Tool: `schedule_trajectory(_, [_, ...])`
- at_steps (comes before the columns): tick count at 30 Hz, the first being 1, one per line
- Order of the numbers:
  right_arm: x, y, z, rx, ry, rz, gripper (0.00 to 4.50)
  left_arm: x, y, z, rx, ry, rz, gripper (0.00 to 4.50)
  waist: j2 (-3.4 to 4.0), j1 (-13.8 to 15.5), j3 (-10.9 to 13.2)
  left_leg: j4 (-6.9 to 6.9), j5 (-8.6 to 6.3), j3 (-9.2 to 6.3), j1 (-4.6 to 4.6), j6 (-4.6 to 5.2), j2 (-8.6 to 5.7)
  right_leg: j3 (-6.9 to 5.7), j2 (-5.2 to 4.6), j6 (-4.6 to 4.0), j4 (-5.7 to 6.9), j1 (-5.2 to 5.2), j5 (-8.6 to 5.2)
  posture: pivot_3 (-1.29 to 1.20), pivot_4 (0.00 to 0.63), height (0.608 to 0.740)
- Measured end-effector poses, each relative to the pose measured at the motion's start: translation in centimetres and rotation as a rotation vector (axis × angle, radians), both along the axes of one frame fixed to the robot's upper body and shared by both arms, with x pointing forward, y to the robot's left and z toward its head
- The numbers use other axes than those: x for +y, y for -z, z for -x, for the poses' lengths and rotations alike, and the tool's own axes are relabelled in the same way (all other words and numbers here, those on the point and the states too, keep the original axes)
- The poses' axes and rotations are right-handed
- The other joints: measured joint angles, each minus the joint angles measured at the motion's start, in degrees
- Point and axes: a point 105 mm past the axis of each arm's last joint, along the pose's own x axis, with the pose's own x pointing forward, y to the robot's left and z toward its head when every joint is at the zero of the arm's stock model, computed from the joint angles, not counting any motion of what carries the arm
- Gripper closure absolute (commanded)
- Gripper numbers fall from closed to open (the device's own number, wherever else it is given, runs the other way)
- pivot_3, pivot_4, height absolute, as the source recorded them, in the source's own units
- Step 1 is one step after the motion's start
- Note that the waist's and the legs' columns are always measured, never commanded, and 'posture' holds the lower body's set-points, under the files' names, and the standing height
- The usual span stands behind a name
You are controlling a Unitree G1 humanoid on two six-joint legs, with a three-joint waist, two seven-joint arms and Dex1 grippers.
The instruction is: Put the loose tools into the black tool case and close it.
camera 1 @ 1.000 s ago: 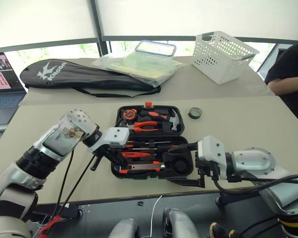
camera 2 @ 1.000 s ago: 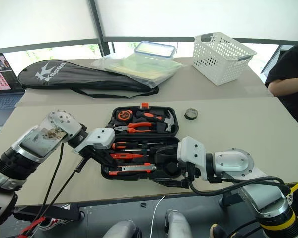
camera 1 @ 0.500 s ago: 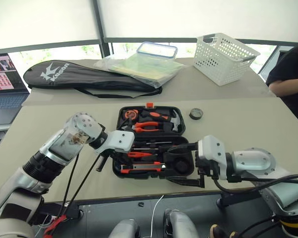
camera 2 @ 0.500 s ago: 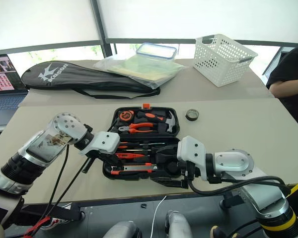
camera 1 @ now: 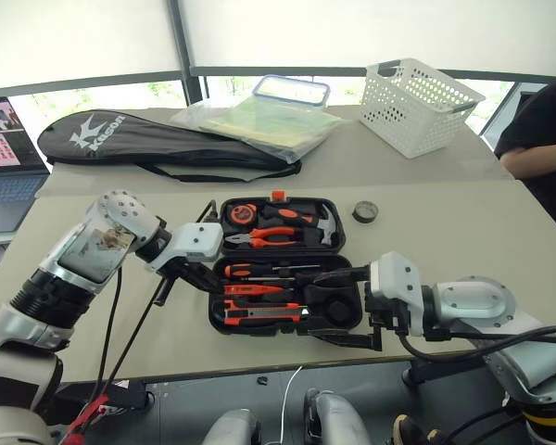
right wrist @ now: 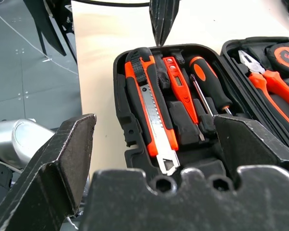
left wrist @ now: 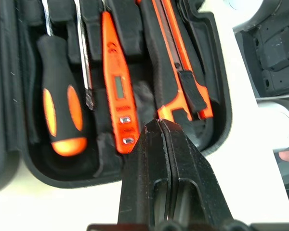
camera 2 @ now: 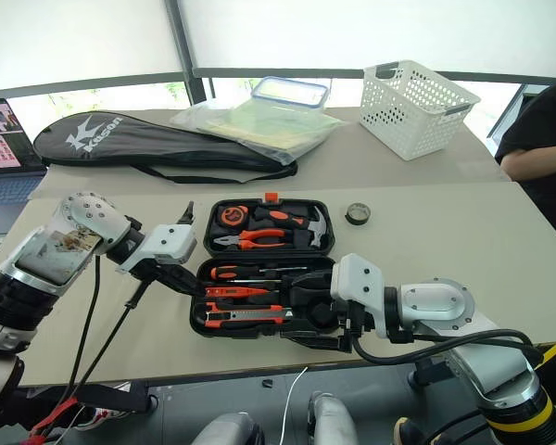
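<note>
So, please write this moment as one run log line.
case: open | knife: in slot | tape roll: on table | left gripper: shut, empty | right gripper: open

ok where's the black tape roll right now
In the left eye view the black tape roll lies loose on the table, just right of the open black tool case, not yet packed.

White basket [camera 1: 414, 104], racket bag [camera 1: 157, 144], perhaps a laptop [camera 1: 5, 158].
</note>
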Motion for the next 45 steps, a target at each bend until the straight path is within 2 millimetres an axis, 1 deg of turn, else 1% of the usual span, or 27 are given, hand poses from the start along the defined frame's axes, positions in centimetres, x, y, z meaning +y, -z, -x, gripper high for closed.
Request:
schedule_trajectory(3, [0.0, 0.0, 0.0, 0.000, 0.000, 0.000, 0.00, 0.0, 0.6, 1.3, 0.042, 0.040, -0.020, 4.44, 0.00, -0.15, 0.00, -0.01, 0.00, 0.01, 0.01, -0.01, 0.05, 0.04, -0.04, 0.00, 0.00, -0.03, 0.00, 0.00, 0.150, 0.740])
schedule_trajectory(5, [0.0, 0.0, 0.0, -0.001, -0.001, 0.001, 0.00, -0.1, 0.9, 1.5, 0.053, 0.057, -0.029, 4.44, 0.00, -0.06, 0.00, -0.01, 0.00, 0.00, 0.01, -0.01, 0.04, 0.03, -0.02, 0.00, -0.01, -0.05, 0.00, 0.00, 0.150, 0.740])
schedule_trajectory(9, [0.0, -0.1, 0.0, 0.000, 0.000, 0.002, 0.00, 0.0, 1.1, 1.1, 0.014, 0.074, -0.049, 4.44, 0.00, -0.03, 0.00, 0.00, 0.00, 0.03, 0.03, -0.01, 0.02, 0.05, 0.00, -0.01, -0.01, -0.03, 0.00, 0.00, 0.150, 0.740])
schedule_trajectory(14, [0.0, -0.1, 0.0, 0.005, -0.002, -0.002, 0.00, -0.7, 1.2, 0.7, -0.066, 0.125, -0.051, 4.44, 0.00, 0.02, 0.00, 0.00, 0.00, 0.03, 0.15, -0.01, 0.03, 0.09, -0.04, 0.00, -0.02, 0.07, 0.00, 0.00, 0.150, 0.740])
schedule_trajectory(20, [0.1, -0.1, 0.1, 0.019, -0.007, -0.011, 0.00, -0.8, 1.8, 1.2, -0.078, 0.144, -0.048, 4.44, 0.03, -0.04, -0.03, -0.01, 0.00, 0.04, 0.23, -0.01, 0.09, 0.13, -0.02, 0.00, -0.01, 0.10, -0.01, 0.00, 0.150, 0.740])
schedule_trajectory(25, [0.1, -0.2, 0.1, 0.017, -0.007, -0.014, 0.00, -0.8, 1.8, 1.2, -0.093, 0.144, -0.051, 4.44, 0.08, -0.01, -0.07, -0.01, -0.01, 0.04, 0.25, 0.00, 0.08, 0.13, 0.00, 0.00, -0.01, 0.13, -0.01, 0.00, 0.150, 0.740])
schedule_trajectory(31, [0.2, -0.5, 0.0, 0.008, -0.013, -0.016, 0.00, -0.1, 1.3, 0.6, -0.073, 0.101, -0.042, 4.44, 0.08, -0.09, -0.06, -0.01, -0.01, 0.04, 0.24, 0.00, 0.10, 0.12, 0.04, -0.01, 0.00, 0.11, -0.01, 0.00, 0.150, 0.740])
schedule_trajectory(33, [0.2, -0.4, 0.0, 0.009, -0.013, -0.016, 0.00, 0.7, 1.0, 0.5, -0.049, 0.058, -0.043, 4.44, 0.07, -0.32, -0.06, -0.02, -0.01, 0.04, 0.21, 0.00, 0.13, 0.12, 0.04, -0.01, 0.01, 0.07, -0.01, 0.00, 0.150, 0.740])
schedule_trajectory(36, [0.2, -0.4, -0.1, 0.012, -0.012, -0.016, 0.00, 1.7, 0.5, 0.7, -0.010, 0.009, -0.034, 4.44, 0.06, -0.40, -0.04, -0.02, -0.01, 0.05, 0.06, 0.00, 0.10, 0.08, 0.06, -0.01, 0.05, -0.08, -0.01, 0.00, 0.150, 0.740])
schedule_trajectory(39, [0.1, -0.3, -0.1, 0.017, -0.007, -0.016, 0.00, 1.9, 0.0, 1.2, -0.002, 0.016, -0.031, 4.44, 0.05, -0.25, -0.04, -0.01, -0.01, 0.03, -0.04, 0.00, 0.03, 0.02, 0.04, 0.00, 0.04, -0.12, 0.00, 0.00, 0.150, 0.740])
schedule_trajectory(42, [0.1, -0.4, -0.2, 0.014, -0.009, -0.016, 0.00, 2.0, 0.4, 1.6, 0.011, 0.025, -0.039, 4.44, 0.05, -0.08, -0.04, -0.01, -0.01, 0.03, -0.07, 0.01, -0.02, 0.01, 0.01, 0.00, 0.01, -0.12, 0.00, 0.00, 0.150, 0.740])
schedule_trajectory(45, [0.1, -0.4, -0.2, 0.012, -0.009, -0.016, 0.00, 1.6, 1.5, 1.6, 0.010, 0.047, -0.052, 4.44, 0.05, -0.03, -0.04, 0.00, -0.01, 0.03, -0.06, 0.00, -0.03, 0.01, 0.01, 0.00, 0.00, -0.12, 0.00, 0.00, 0.150, 0.740])
